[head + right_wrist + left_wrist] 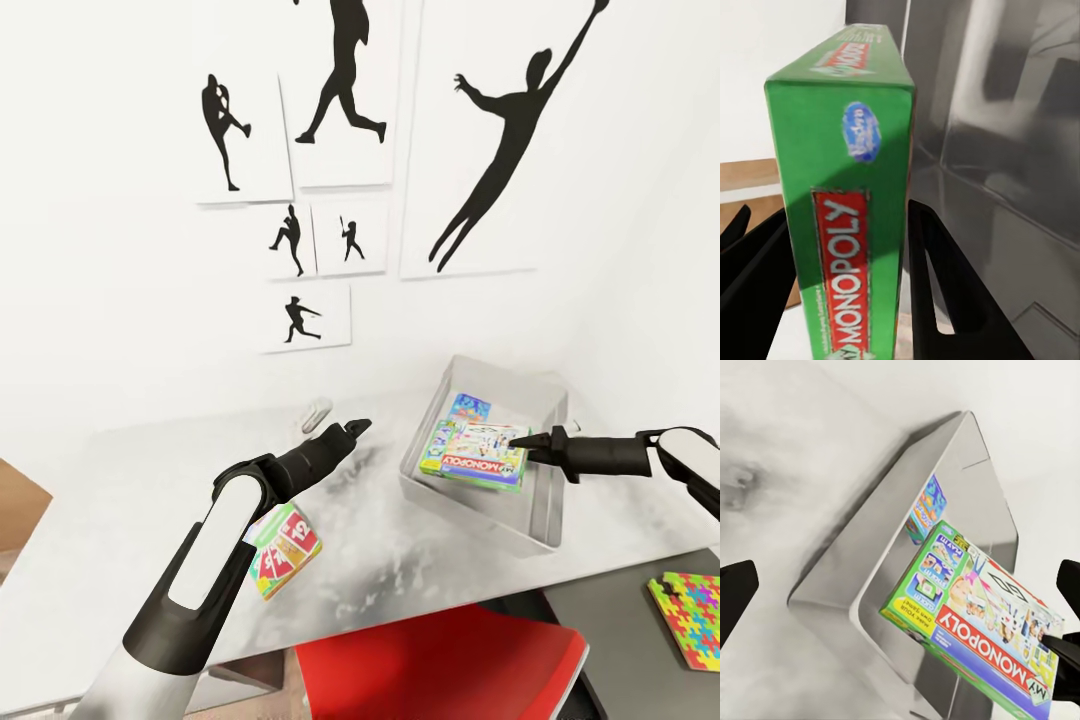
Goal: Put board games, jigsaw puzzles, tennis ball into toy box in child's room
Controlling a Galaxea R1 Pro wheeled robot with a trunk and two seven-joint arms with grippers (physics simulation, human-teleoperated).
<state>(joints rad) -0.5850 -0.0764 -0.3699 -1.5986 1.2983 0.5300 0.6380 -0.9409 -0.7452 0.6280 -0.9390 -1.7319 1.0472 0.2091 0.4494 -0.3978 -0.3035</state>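
My right fingers [847,247] are clamped on the glossy flat MONOPOLY box [485,457], held over the smooth grey toy box [545,520], where one blue game [468,408] lies. My left fingers [358,427] spread apart. On the mottled counter [420,560]: one SKIP-BO box [287,545].

The toy box [545,520] stands at the table's [130,500] right. The Monopoly [487,466] is in the box, over another game [468,408]. Skip-Bo [285,548] lies lower left; a puzzle [692,617] lower right.
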